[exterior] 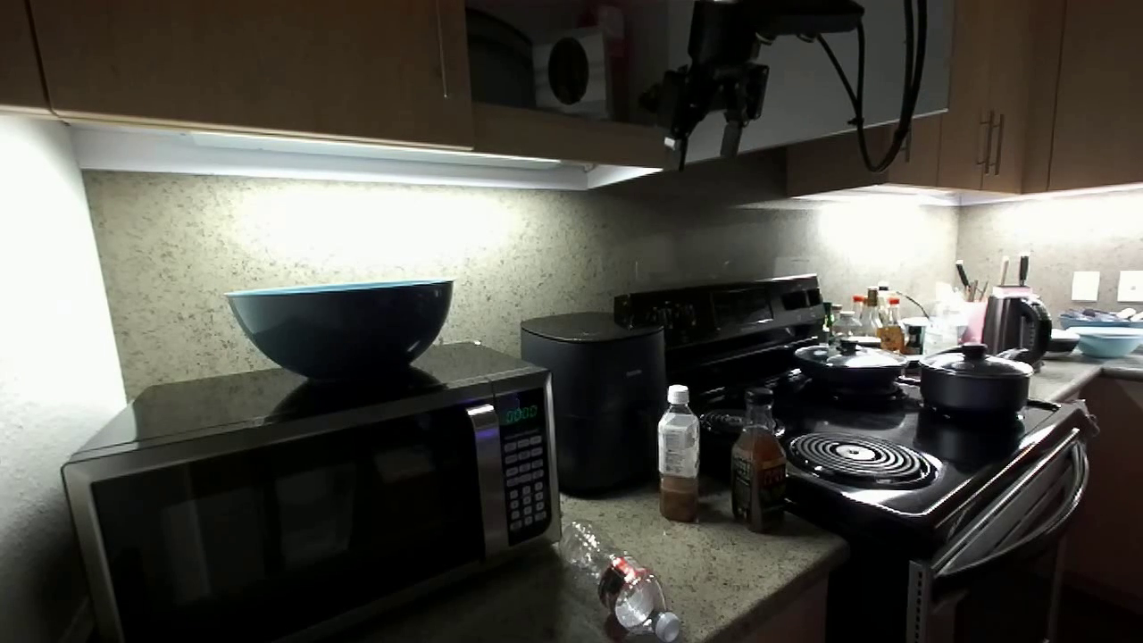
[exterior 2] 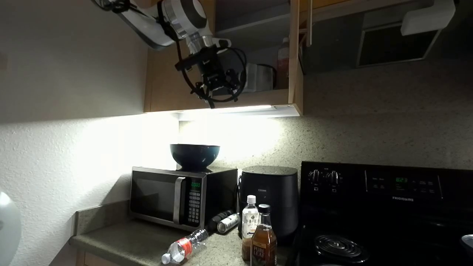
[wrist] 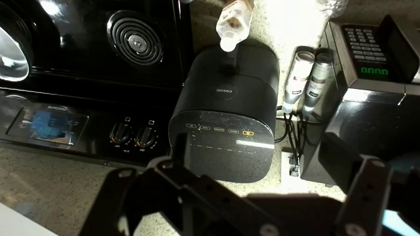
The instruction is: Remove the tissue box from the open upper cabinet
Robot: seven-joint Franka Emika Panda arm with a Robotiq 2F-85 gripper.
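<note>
Pale, cubic cardboard tissue box stands inside the brown wooden open upper cabinet. My black mechanical hand hangs in front, empty, its jaws spread and aimed downward. I should level them toward the box, straddle its sides squarely, and pass above the cabinet's bottom front edge without knocking the tall reddish bottle nearby; room to withdraw seems to lie straight outward.

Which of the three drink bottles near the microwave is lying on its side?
The clear red-labelled bottle; the white-labelled bottle and the black-capped bottle both stand upright.
</note>
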